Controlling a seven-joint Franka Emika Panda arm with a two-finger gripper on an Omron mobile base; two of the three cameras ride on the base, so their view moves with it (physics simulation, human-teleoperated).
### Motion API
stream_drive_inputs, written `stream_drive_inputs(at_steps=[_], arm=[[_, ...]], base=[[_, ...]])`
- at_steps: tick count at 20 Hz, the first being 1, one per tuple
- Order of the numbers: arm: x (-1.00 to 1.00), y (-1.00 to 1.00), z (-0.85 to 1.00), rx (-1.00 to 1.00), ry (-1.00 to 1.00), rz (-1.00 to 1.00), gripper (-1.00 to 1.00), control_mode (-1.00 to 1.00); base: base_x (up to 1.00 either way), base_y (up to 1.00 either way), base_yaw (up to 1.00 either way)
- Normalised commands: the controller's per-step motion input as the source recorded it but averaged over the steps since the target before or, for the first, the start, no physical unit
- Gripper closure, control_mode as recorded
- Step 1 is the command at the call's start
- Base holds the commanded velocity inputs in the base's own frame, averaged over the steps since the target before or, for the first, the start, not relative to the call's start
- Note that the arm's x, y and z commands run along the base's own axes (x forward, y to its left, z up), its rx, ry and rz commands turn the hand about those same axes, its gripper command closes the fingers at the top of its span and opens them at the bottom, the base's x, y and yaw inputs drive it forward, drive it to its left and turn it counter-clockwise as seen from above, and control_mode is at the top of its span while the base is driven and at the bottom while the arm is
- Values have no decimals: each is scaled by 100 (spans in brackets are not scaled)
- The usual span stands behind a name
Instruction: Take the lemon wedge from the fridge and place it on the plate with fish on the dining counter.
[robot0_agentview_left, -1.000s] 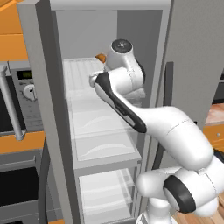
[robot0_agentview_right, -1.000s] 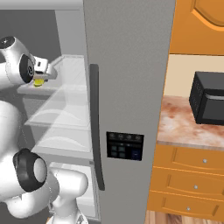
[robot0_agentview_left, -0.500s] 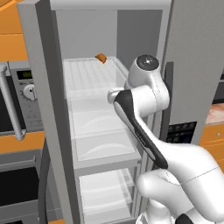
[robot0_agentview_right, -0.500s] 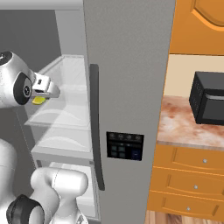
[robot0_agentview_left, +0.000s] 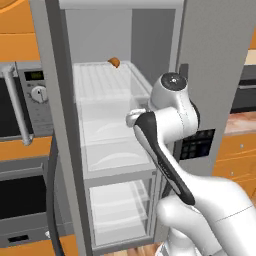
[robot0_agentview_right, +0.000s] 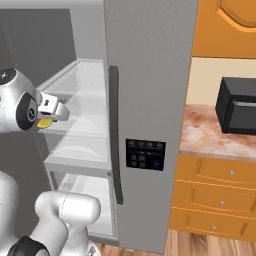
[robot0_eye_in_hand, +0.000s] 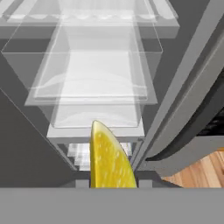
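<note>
My gripper (robot0_eye_in_hand: 113, 180) is shut on the lemon wedge (robot0_eye_in_hand: 109, 159), a bright yellow crescent standing up between the finger tips. From the right base camera the lemon wedge (robot0_agentview_right: 45, 122) hangs under the gripper (robot0_agentview_right: 51, 113), just outside the front of the fridge shelves. The fridge (robot0_agentview_left: 105, 125) stands open, its white shelves bare below the hand. Its closed grey door (robot0_agentview_right: 150, 100) carries a long dark handle. In the left base view the arm hides the hand. The plate, the fish and the dining counter are out of view.
A small orange-brown lump (robot0_agentview_left: 114, 62) lies at the back of the top shelf. A grey wall oven (robot0_agentview_left: 20, 100) stands left of the fridge. Right of the fridge, a black microwave (robot0_agentview_right: 239, 112) sits on a marbled top over orange drawers (robot0_agentview_right: 215, 195).
The arm has drawn back out of the fridge from the top shelf, carrying the lemon wedge lower and outward. The whole picture has shifted slightly.
</note>
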Motion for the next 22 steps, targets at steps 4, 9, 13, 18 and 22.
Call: stream_drive_inputs(at_steps=[4, 9, 13, 18, 22], arm=[[0, 0, 0, 0, 0, 0, 100, 100], [0, 0, 0, 0, 0, 0, 100, 100], [0, 0, 0, 0, 0, 0, 100, 100], [0, 0, 0, 0, 0, 0, 100, 100], [0, 0, 0, 0, 0, 0, 100, 100]], base=[[-100, -58, 35], [-100, -75, 55], [-100, -75, 56], [-96, -54, 66], [-87, -41, 73]])
